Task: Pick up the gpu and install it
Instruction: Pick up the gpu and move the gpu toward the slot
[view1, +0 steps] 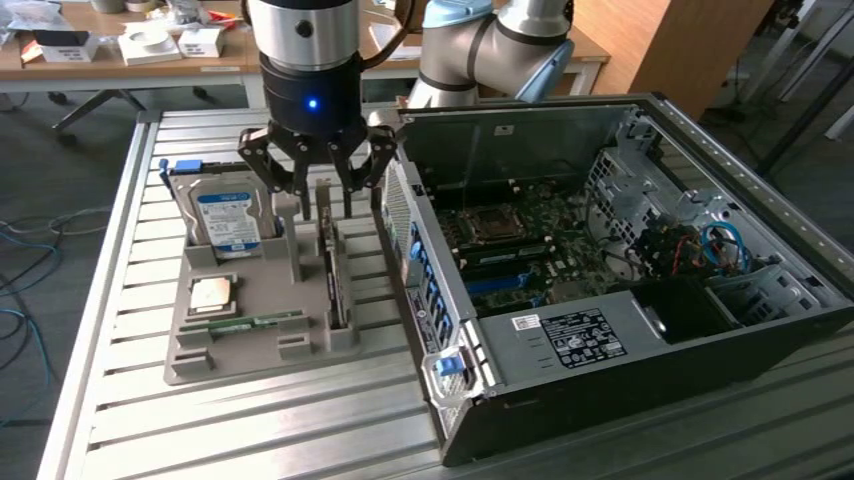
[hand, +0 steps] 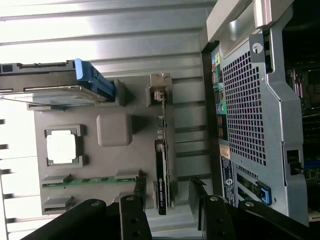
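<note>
The gpu (view1: 331, 268) stands on its edge in a slot of the grey holder tray (view1: 260, 352), a thin card with a dark strip along its top. In the wrist view the gpu (hand: 161, 172) appears edge-on. My gripper (view1: 320, 188) hangs over the card's middle and is open, one finger on each side of it. The wrist view has the gripper (hand: 167, 200) with its dark fingers (hand: 136, 200) apart, the card's edge lying between them. Nothing is held.
In the same tray are a silver hard drive (view1: 227, 215) with a blue-white label, a square processor (view1: 214, 295) and a narrow green memory stick (view1: 243, 322). The open computer case (view1: 601, 270) lies close on the exterior view's right, motherboard exposed. A slatted metal table (view1: 267, 430) carries everything.
</note>
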